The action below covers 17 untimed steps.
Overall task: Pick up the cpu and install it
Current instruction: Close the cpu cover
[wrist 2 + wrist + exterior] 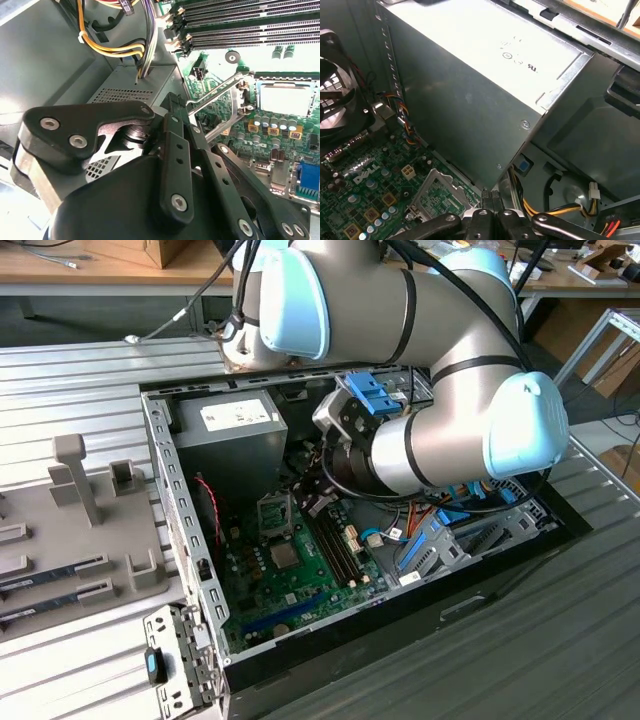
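Note:
The cpu [285, 557] looks like a small silver-grey square lying flat in the open socket on the green motherboard; in the second wrist view it is a pale bright square [287, 97]. The socket's metal frame [272, 510] stands hinged up beside it, with its lever [220, 92] raised. My gripper [308, 502] hangs inside the computer case just above that frame, next to the power supply. In both wrist views its black fingers [172, 115] [489, 200] are pressed together, shut, with nothing seen between them. The raised frame [437, 192] lies close beside the fingertips.
The grey power-supply box [225, 430] [470, 90] fills the case's far corner, with wire bundles [115, 50] trailing from it. Memory slots [338, 545] [240, 25] run beside the socket. A fan [335, 105] sits nearby. A grey parts tray [70, 530] lies at the exterior view's left.

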Available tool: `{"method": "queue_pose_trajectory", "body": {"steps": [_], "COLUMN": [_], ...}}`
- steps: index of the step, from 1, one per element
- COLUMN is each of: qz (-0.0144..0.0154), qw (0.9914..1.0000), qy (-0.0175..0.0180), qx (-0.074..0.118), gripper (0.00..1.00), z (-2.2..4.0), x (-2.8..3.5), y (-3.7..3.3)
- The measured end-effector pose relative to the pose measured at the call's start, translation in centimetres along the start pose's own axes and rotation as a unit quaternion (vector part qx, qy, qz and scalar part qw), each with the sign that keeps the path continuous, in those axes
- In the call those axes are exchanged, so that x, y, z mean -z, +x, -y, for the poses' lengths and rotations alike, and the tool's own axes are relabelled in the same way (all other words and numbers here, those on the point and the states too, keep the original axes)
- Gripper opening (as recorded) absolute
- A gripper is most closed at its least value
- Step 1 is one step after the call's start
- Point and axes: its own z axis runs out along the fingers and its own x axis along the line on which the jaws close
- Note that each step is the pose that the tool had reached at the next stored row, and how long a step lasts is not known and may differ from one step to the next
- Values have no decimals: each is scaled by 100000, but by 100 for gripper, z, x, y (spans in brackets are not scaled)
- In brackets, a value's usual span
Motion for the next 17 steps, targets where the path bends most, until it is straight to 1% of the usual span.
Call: {"method": "queue_pose_trajectory", "body": {"steps": [9,17], "qz": [13,-113], "qw": [100000,100000], "qy": [-6,-12], "qx": [6,135], "gripper": [11,11], "z": [-15,0], "x": [21,48], "y": [-4,19]}}
